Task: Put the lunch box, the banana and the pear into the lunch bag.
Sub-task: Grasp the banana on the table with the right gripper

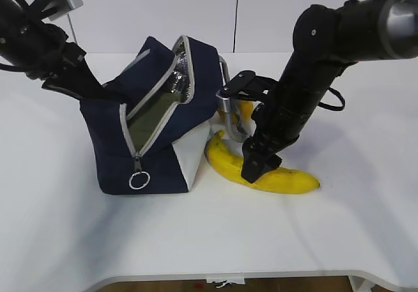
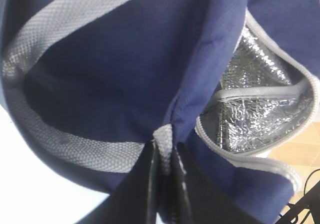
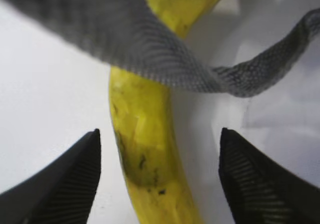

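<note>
The long curved yellow banana (image 3: 145, 154) is straddled by the opened right gripper (image 3: 157, 184), its long axis running between the jaws. The boxy navy-blue fabric lunch bag (image 1: 163, 129) at its left is pinched by the closed left gripper (image 2: 165, 184).

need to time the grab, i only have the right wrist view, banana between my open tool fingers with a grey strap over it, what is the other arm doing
Observer: The left tool is shut on a fold of the lunch bag, at the navy fabric by its grey handle, holding the bag open.
Operator: is the bag mouth open
Observer: Yes. The exterior view shows the zipper undone and the silver lining exposed.
Operator: anything inside yet
Observer: A pale green flat surface shows in the opening; it may be the lunch box.
Operator: where is the banana relative to the bag
Observer: The banana lies on the table, at the bag's white side panel, under your right tool.
</note>
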